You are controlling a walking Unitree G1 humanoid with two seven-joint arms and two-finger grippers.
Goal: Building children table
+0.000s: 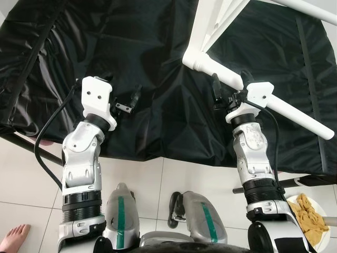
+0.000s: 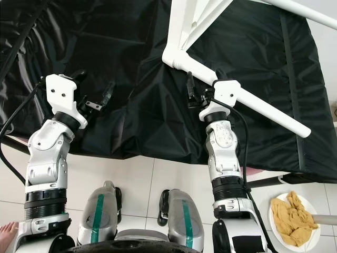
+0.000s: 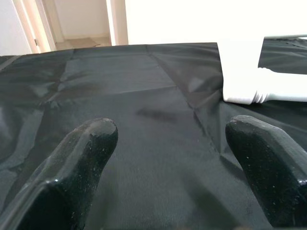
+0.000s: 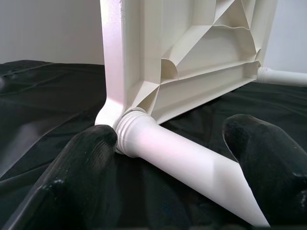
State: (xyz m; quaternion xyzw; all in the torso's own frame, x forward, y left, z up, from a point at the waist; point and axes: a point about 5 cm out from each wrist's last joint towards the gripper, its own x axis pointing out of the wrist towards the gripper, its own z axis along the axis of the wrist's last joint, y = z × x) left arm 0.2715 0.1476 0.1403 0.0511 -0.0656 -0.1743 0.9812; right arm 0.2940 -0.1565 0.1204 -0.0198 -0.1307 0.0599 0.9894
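A white plastic children's table (image 1: 210,23) lies tipped on a surface draped in a black sheet (image 1: 131,47). One white leg (image 1: 284,108) sits in its corner socket and slants out to the right. A second leg (image 4: 283,76) sticks out at the far corner. My right gripper (image 1: 229,87) is open, and its fingers straddle the seated leg (image 4: 192,163) just below the ribbed collar, one fingertip (image 4: 91,153) close to the socket. My left gripper (image 1: 121,95) hovers open over bare sheet, left of the table, with nothing between its fingers (image 3: 81,163).
The sheet's front edge hangs over a tiled floor (image 1: 158,179). A white plate holding a crumpled yellow cloth (image 2: 292,216) lies on the floor at the right. A person's bare foot (image 1: 13,237) is at the lower left. A dark bar (image 1: 274,184) runs under the sheet's right edge.
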